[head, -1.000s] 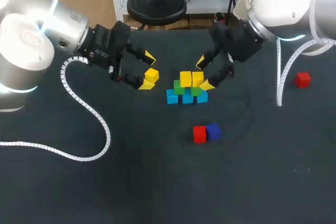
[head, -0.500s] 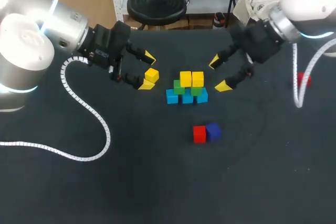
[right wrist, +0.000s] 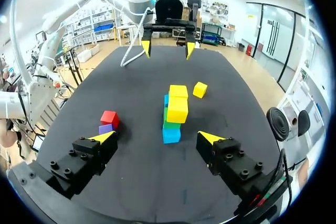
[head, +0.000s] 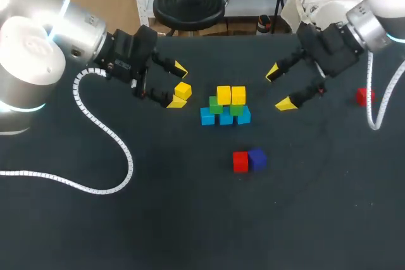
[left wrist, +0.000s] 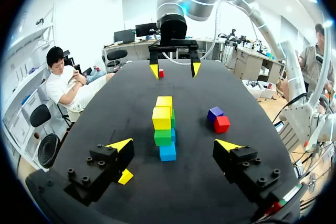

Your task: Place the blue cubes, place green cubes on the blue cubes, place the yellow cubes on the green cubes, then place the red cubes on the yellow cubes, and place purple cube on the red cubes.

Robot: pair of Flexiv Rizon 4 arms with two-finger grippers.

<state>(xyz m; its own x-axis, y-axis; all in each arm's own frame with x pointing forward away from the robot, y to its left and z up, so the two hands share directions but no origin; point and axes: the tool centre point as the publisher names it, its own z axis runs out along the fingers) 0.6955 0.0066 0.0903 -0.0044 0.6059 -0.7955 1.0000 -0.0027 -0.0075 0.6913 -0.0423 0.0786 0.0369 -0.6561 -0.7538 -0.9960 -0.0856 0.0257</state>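
**Stack stands at its yellow tier**

Nearest, a red cube [head: 240, 162] and a purple cube [head: 257, 158] touch. Beyond them, yellow cubes [head: 230, 95] top green cubes [head: 216, 105] on blue cubes [head: 226, 117]. The left gripper [head: 178, 85] gapes, with a loose yellow cube [head: 183, 90] by one finger. The right gripper [head: 280, 88] hangs with fingers apart beside the stack. Another red cube [head: 364, 96] sits well off to the right.

Right gripper [right wrist: 156, 139]: spread, empty.
Stack [right wrist: 175, 113]: mid-frame, just ahead of it; blue, green, yellow tiers.
Loose yellow cube [right wrist: 199, 89]: beyond the stack.
Red cube [right wrist: 109, 118]: touching purple cube [right wrist: 105, 128], near one fingertip.
Left gripper [right wrist: 166, 48]: far side, spread.
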